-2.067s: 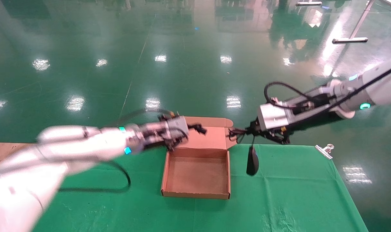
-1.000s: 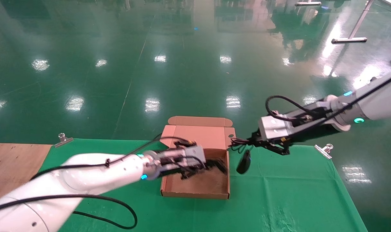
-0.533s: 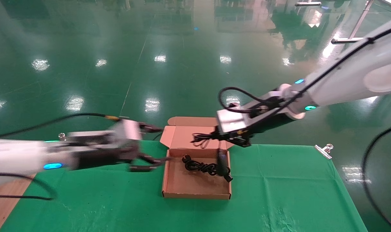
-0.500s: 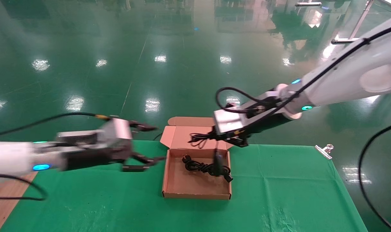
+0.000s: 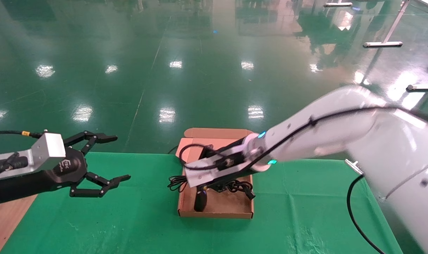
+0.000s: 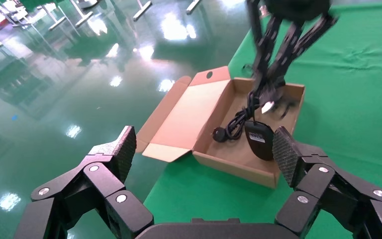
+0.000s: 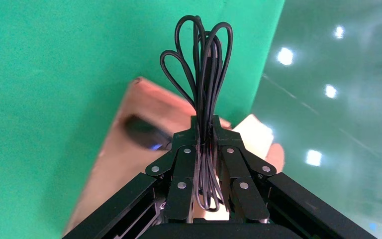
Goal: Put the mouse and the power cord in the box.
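Right gripper point(image 5: 208, 185) is clamped tight on a bundle of thin black cord loops, the mouse's own cable point(image 7: 204, 55), which stick out past its closed fingers point(image 7: 181, 172) in the right wrist view. It hangs low over the near-left part of the box point(image 5: 215, 211), and the mouse point(image 5: 199, 201) dangles from that cable just below it, standing nearly on end at the box's front left corner; whether it touches the floor of the box I cannot tell. Behind it the power cord point(image 5: 240, 186) lies loose inside the box toward the right wall, its round plug point(image 6: 219, 133) showing in the left wrist view close to the hinged lid point(image 5: 217, 135), which is folded back and open. Some cable loops point(image 5: 175, 181) spill over the box's left wall. Around the box is the green-covered bench point(image 5: 305, 218), with a metal clip point(image 5: 353, 165) on its far right edge. Left gripper point(image 5: 108, 160) is well apart to the left, above the bench's far left part, spread wide and holding nothing.
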`<state>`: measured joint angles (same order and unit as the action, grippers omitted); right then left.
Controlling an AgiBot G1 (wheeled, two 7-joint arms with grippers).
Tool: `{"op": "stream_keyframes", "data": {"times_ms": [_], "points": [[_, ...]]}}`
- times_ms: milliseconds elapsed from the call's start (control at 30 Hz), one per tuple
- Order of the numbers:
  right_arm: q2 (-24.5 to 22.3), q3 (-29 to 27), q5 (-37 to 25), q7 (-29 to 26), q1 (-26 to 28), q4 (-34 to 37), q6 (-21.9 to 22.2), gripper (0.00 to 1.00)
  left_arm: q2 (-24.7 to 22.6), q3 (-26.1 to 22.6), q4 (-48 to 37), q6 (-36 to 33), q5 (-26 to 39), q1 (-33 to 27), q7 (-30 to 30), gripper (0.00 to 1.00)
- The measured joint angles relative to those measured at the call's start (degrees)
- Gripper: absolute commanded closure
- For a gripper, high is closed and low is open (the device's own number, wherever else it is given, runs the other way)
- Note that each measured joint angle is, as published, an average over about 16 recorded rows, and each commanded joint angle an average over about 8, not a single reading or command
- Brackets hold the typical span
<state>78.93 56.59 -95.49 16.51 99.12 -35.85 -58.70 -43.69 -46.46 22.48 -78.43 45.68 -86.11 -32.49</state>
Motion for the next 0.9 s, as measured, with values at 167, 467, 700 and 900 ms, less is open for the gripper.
{"op": "stream_keyframes", "data": {"times_ms": [167, 467, 700, 900], "points": [[-0.12, 5.88, 1.78, -2.77, -3.04, -1.18, 8.96, 1.0, 0.09, 0.39, -1.61, -1.45, -0.69, 0.12, -1.16, 0.0], [-0.3, 11.62, 4.4, -4.63, -5.99, 1.1, 17.87, 0.15, -0.21, 0.41, -3.4, -2.56, -0.73, -0.37, -1.98, 0.0], [-0.34, 12.5, 5.32, -4.91, -6.46, 1.9, 18.91, 0.0, -0.21, 0.44, -3.77, -2.83, -0.77, -0.47, -2.13, 0.0], [-0.55, 12.16, 5.22, -4.87, -6.36, 1.65, 18.44, 0.0, -0.25, 0.51, -3.5, -2.72, -0.7, -0.39, -1.94, 0.0]]}}
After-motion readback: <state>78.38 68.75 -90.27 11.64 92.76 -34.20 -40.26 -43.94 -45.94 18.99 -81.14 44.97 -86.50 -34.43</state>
